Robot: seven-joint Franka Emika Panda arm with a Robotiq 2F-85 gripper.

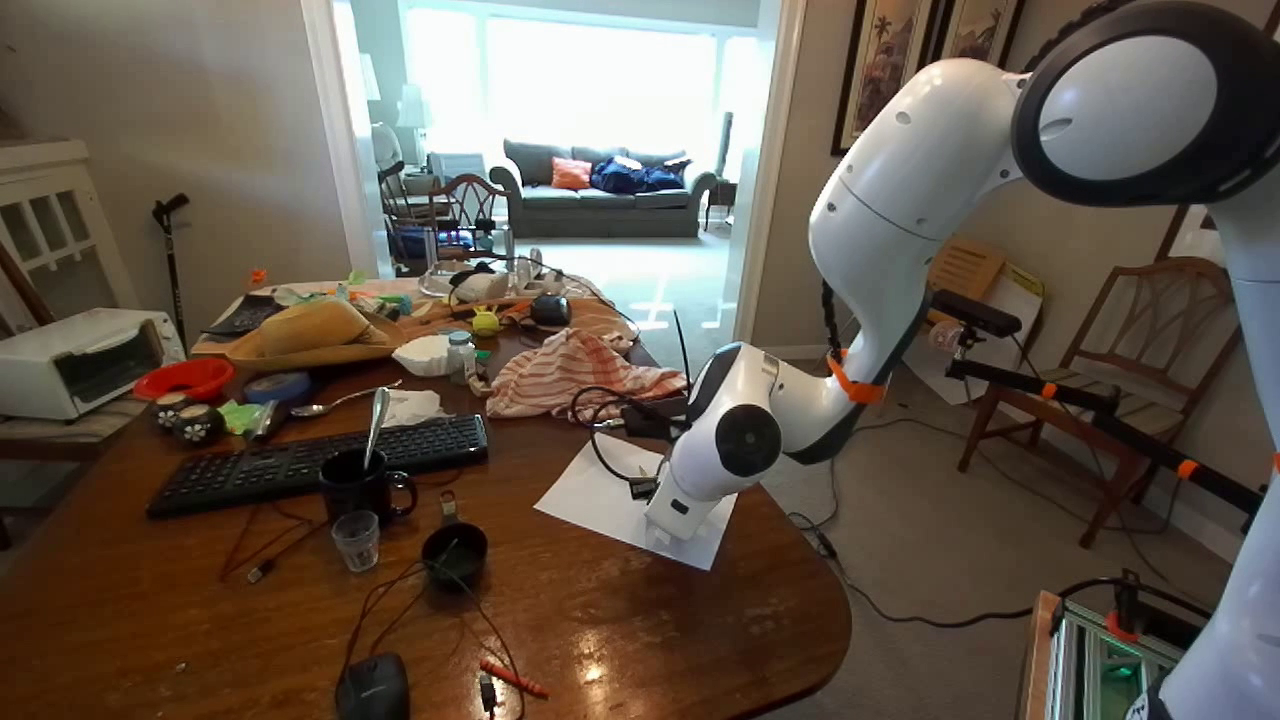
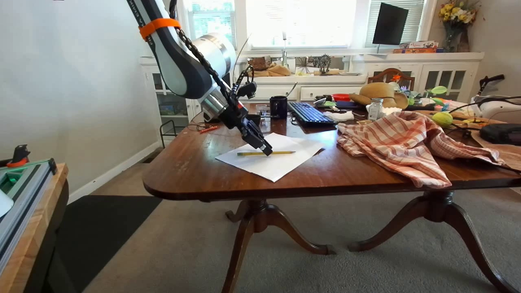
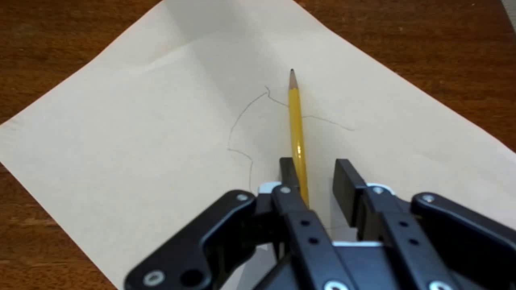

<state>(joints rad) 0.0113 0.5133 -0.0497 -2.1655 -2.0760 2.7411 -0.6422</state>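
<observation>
A yellow pencil [image 3: 296, 133] lies on a white sheet of paper [image 3: 161, 161] that carries thin curved pencil lines. In the wrist view my gripper [image 3: 314, 169] stands partly open, the pencil running in between its fingers. It passes close along the left finger [image 3: 287, 171]; whether they touch I cannot tell. A gap separates it from the right finger [image 3: 347, 189]. The pencil's rear part is hidden behind the gripper. In an exterior view the gripper [image 2: 267, 149] reaches down at a slant to the middle of the pencil [image 2: 283, 152]. The fingertips are hidden behind the wrist in an exterior view showing the paper [image 1: 585, 495].
A striped cloth [image 2: 401, 142] lies beside the paper on the wooden table [image 1: 640, 640]. Also there are a keyboard [image 1: 270, 465], a black mug [image 1: 355, 490] with a spoon, a clear cup [image 1: 356, 542], a black measuring cup [image 1: 455, 557], a mouse [image 1: 373, 690] and a red crayon [image 1: 514, 679].
</observation>
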